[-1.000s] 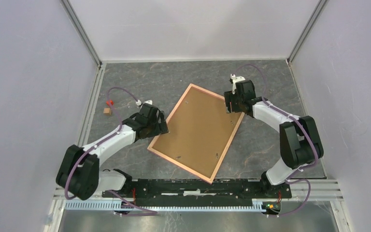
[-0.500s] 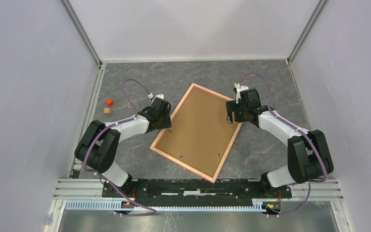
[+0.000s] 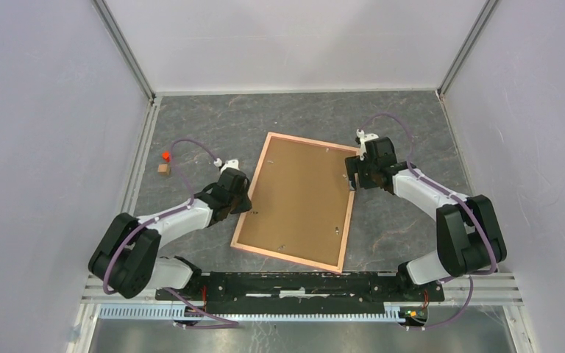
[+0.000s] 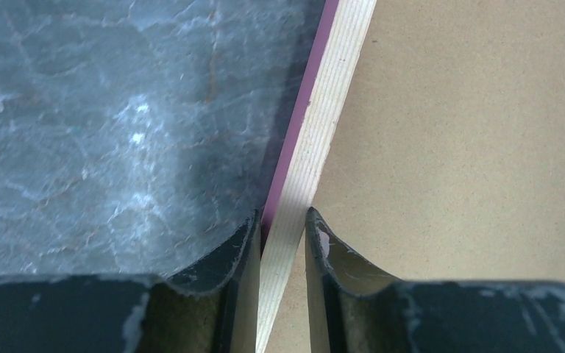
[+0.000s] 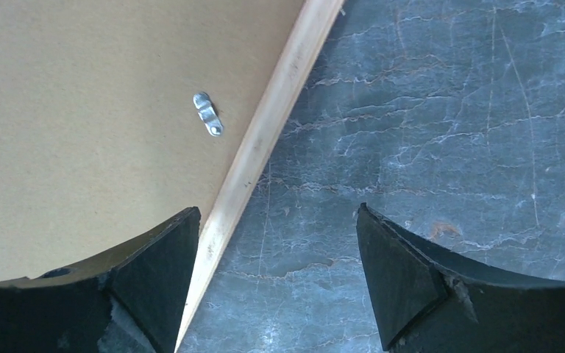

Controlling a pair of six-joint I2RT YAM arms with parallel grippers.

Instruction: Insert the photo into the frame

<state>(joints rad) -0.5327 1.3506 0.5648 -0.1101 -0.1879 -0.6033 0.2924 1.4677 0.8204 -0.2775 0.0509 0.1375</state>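
Note:
The frame (image 3: pixel 287 257) lies back side up in the middle of the table, a salmon rail around a plain brown backing board (image 3: pixel 298 198). My left gripper (image 3: pixel 243 198) is at its left rail. The left wrist view shows the left gripper (image 4: pixel 282 220) shut on that pale wooden rail (image 4: pixel 331 95), one finger on each side. My right gripper (image 3: pixel 352 175) is at the right rail near the top corner. In the right wrist view the right gripper (image 5: pixel 276 213) is open, one finger over the board, the other over the table, and the rail (image 5: pixel 279 95) runs between them. The photo is hidden.
The table is dark marbled stone (image 3: pixel 412 118), walled on three sides. A small red block (image 3: pixel 165 156) and a small brown block (image 3: pixel 162 168) sit by the left wall. A metal clip (image 5: pixel 208 114) is fixed on the backing board near the right rail.
The left gripper has closed on the left rail, and the frame has turned counter-clockwise to lie more upright. The right gripper has opened wider and stayed at the right rail.

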